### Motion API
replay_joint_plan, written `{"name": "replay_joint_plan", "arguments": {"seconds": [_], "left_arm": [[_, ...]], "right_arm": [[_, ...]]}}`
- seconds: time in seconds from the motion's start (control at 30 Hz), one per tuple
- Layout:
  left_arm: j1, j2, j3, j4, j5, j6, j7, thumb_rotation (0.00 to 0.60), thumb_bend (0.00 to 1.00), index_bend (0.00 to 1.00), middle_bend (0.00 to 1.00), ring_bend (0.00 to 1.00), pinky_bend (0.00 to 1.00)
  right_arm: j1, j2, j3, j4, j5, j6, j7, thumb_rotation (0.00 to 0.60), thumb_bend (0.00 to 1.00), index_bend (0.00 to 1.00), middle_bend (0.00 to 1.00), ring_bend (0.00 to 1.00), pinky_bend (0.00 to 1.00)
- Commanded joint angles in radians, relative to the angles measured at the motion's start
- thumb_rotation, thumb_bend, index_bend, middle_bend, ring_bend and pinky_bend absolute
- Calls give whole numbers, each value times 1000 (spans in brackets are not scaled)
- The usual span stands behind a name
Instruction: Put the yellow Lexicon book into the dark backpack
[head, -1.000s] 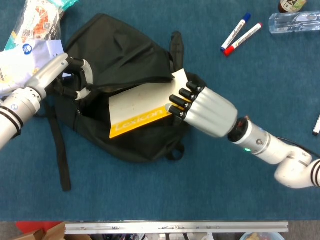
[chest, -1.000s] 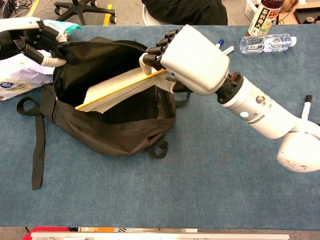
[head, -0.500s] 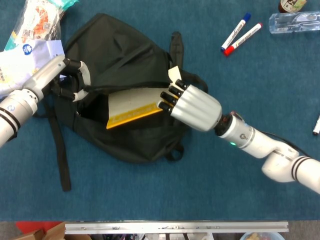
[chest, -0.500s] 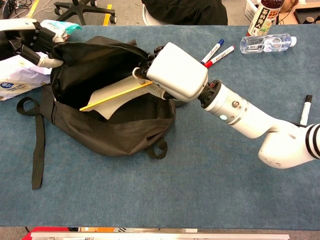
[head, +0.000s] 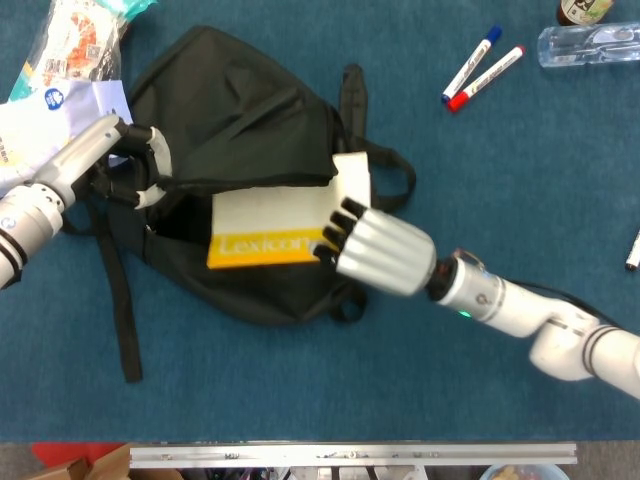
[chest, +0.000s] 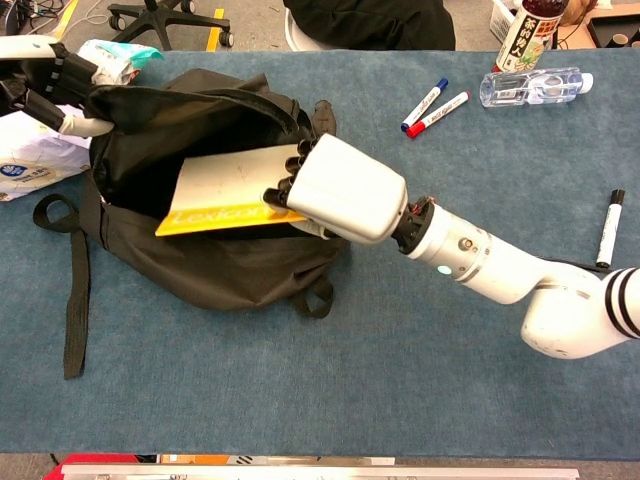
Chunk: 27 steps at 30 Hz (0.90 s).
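The dark backpack (head: 250, 110) (chest: 200, 270) lies on the blue table with its mouth held wide. My left hand (head: 130, 165) (chest: 60, 85) grips the upper rim of the opening at the left and lifts it. The yellow Lexicon book (head: 275, 225) (chest: 230, 195), white with a yellow band bearing its name, lies flat across the opening, its left part over the dark inside. My right hand (head: 375, 250) (chest: 335, 190) holds the book by its right end, fingers curled over the top face.
Printed plastic bags (head: 60, 70) (chest: 35, 160) lie at the left behind my left hand. Blue and red markers (head: 480, 65) (chest: 435, 100), a clear bottle (head: 590, 42) (chest: 535, 85) and a black marker (chest: 607, 228) lie right of the backpack. A loose strap (head: 120, 300) trails toward the front.
My right hand has moved down and tipped the book from edge-on to flat, so the Lexicon band faces up. My left hand has lifted the rim slightly further left.
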Motion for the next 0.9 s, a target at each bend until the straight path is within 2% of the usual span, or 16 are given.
{"name": "replay_joint_plan", "arguments": {"seconds": [0.03,0.23,0.53,0.7,0.9], "left_arm": [[3,6,3,-5,11,3,-11,600,393,721,720,612,166],[5,17,8,-18,30,13,-28,600,393,717,720,611,166],[5,36,19,-33,39,18,-28,600,393,714,719,608,166],[2,39,24,-40,32,15,-22,600,393,713,718,606,166],[-8,39,26,-43,20,5,-8,600,393,710,718,604,166]], "right_arm": [[-20,48,-38,-48,-17,-4,-32,600,286,878,824,703,677],[-3,70,-4,-92,30,-63,-76,600,281,878,825,704,680],[55,6,55,-91,70,-111,-121,600,268,878,825,703,680],[79,-28,67,-76,71,-103,-122,600,265,878,825,703,680],[100,-57,55,-27,63,-96,-92,600,261,878,825,703,680]]}}
